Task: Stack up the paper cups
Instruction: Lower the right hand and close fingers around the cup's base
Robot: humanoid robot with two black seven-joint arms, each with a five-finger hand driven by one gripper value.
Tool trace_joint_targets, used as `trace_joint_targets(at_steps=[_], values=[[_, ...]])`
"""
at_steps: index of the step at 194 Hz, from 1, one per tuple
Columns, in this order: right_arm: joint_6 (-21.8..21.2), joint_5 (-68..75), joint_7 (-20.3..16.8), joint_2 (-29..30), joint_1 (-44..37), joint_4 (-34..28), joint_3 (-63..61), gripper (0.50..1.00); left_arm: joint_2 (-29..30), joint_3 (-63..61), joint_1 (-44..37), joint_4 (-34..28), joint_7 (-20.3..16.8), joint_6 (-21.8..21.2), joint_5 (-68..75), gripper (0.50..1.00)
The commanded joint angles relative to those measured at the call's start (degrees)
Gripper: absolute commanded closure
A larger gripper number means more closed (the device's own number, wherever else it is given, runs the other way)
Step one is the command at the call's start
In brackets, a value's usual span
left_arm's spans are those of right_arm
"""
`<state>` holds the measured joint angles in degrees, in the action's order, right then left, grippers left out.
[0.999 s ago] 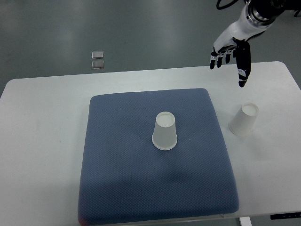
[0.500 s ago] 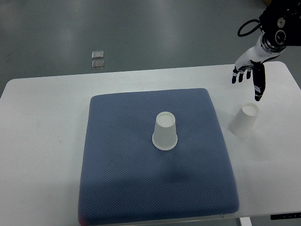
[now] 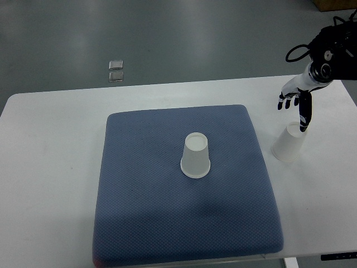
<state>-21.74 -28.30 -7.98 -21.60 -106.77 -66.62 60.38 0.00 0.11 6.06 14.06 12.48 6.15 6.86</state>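
Change: the right hand has come lower and a little nearer since half a second ago, its long dark finger now reaching over the top of the cup on the table; both cups lie as before.
Table: white, smooth, flat, with rounded corners.
Mat: blue-grey, dimpled weave, soft-looking, roughly square with rounded corners, lying on the table.
Cup on the mat: white paper, tapered, upside down, near the mat's middle.
Cup on the table: white paper, tapered, upside down, just right of the mat's edge.
Right hand: black fingers spread and hanging downward, holding nothing; whether it touches the cup cannot be told.
Small clear squares: two, on the grey floor beyond the table.
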Motion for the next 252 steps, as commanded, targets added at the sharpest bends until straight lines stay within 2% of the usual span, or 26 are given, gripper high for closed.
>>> trace_joint_targets(at_steps=[1, 43, 106, 150, 204, 224, 252], values=[[2.49, 0.00, 0.07, 0.16, 2.27, 0.96, 0.01, 0.581, 0.00, -0.03, 0.00, 0.00, 0.00, 0.00, 0.00, 0.500], [6.27, -0.08, 0.07, 0.60, 6.31, 2.19, -0.08, 0.585, 0.00, 0.06, -0.09, 0.09, 0.00, 0.00, 0.00, 0.500], [8.20, -0.08, 0.07, 2.18, 12.64, 8.34, -0.08, 0.587, 0.00, -0.03, -0.17, 0.36, 0.00, 0.00, 0.00, 0.500], [9.26, -0.26, 0.07, 2.18, 14.75, 9.31, 0.01, 0.589, 0.00, -0.03, -0.17, 0.36, 0.00, 0.00, 0.00, 0.500], [10.23, -0.08, 0.07, 1.74, 14.66, 9.31, -0.08, 0.634, 0.00, -0.03, -0.17, 0.53, 0.00, 0.00, 0.00, 0.500], [10.23, -0.17, 0.07, 1.83, 14.66, 9.22, -0.08, 0.683, 0.00, -0.03, -0.17, 0.44, 0.00, 0.00, 0.00, 0.500], [10.23, -0.17, 0.07, 1.83, 14.75, 9.22, -0.08, 0.705, 0.00, -0.03, -0.17, 0.44, 0.00, 0.00, 0.00, 0.500]])
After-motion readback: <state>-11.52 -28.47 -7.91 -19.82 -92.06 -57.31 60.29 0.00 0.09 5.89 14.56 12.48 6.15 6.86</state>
